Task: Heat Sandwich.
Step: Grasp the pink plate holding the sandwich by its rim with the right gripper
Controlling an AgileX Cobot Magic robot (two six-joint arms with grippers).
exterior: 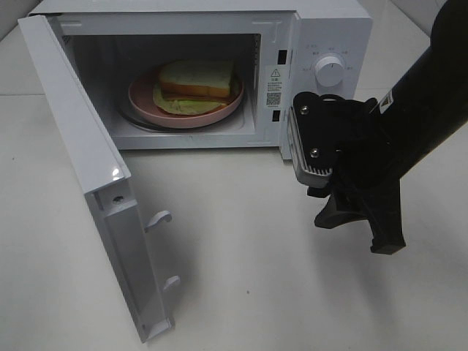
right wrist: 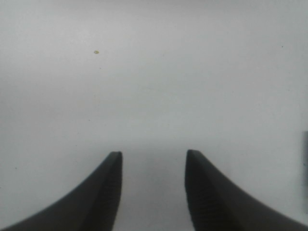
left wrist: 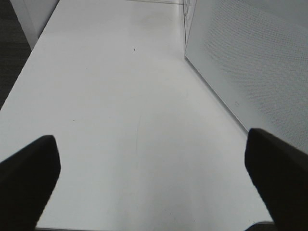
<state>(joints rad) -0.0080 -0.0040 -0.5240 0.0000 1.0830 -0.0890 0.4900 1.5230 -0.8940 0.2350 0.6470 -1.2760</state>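
Counts: 1 microwave, 1 door swung fully out, 2 latch hooks on the door's free edge, 1 dial, 1 pink plate, 1 sandwich, 2 grippers. Contents: the cavity holds the plate and the plate holds the sandwich, nothing else seen in there. Sandwich sits towards the back of the plate, green filling sticking out at the front-left, well apart from both sets of fingers. R gripper is over bare table, in front of the control panel and off to the dial side of the cavity mouth. From its fingers the sandwich is up and across, inside the opening. R wrist cam: fingers apart with a clear gap, nothing between them, only table top below the R gripper. L gripper not visible in the high cam. In the L wrist cam its fingers are spread wide, nothing held, white table ahead of them. The door's perforated panel stands close beside one finger, and the table edge runs past the other. Room: open table in front of the cavity between door and R fingers; the door blocks the far side.
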